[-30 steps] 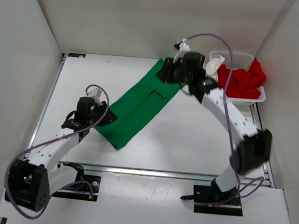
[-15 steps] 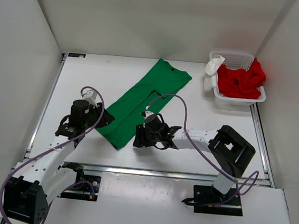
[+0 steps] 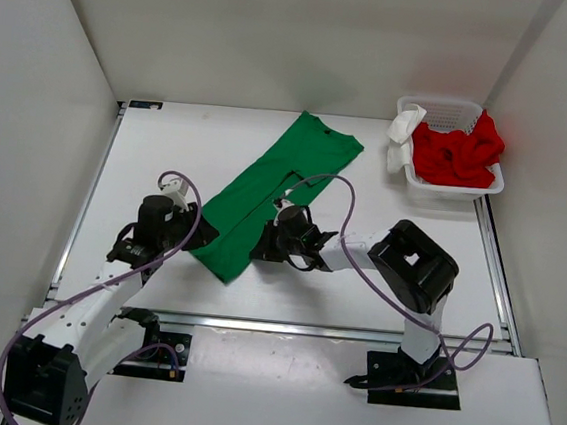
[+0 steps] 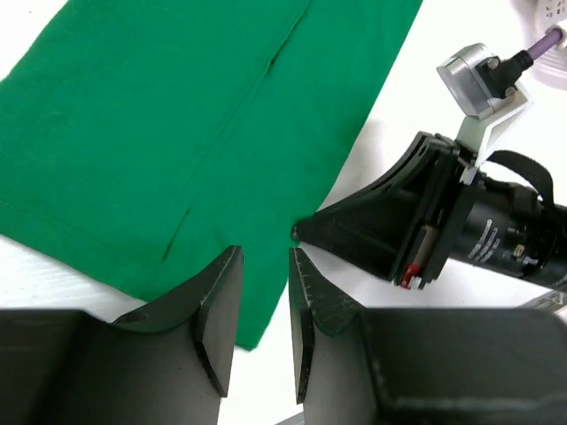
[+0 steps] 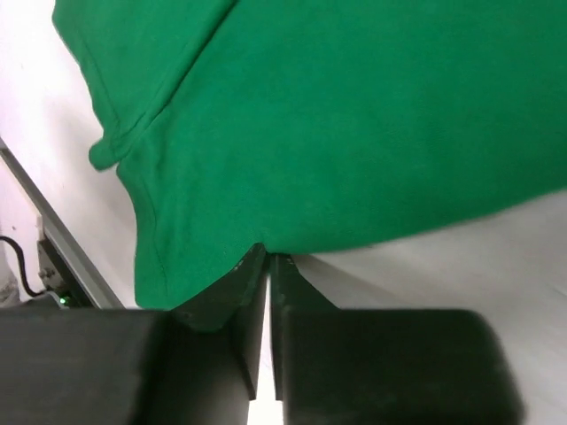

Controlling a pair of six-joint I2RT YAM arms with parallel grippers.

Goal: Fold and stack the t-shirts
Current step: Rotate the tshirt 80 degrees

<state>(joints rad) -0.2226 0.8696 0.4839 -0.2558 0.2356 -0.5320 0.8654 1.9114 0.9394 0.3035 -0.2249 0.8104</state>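
Three t-shirts show from above. The green t-shirt (image 3: 266,186) lies flat on the counter (image 3: 384,212), folded lengthwise into a long strip. It runs diagonally from the middle of the far edge towards the near left corner. The red t-shirt (image 3: 460,154) is bunched up inside a white mesh basket (image 3: 454,113) at the far right corner. The white t-shirt (image 3: 404,134) hangs over that basket's left rim.

Both arms reach to the near end of the green strip. The left tool (image 4: 264,266) hovers above the hem on the strip's left side. Its fingers (image 4: 221,310) stand a little apart, with green cloth and bare counter showing in the gap and nothing held between them.

The right tool (image 5: 266,257) slants down to the counter, pointing left. Its tips meet the strip's right-hand long edge, just beside the left tool. Its two fingers are pressed together with only a hairline slit between them. Whether any cloth is caught in that slit cannot be told from these views.
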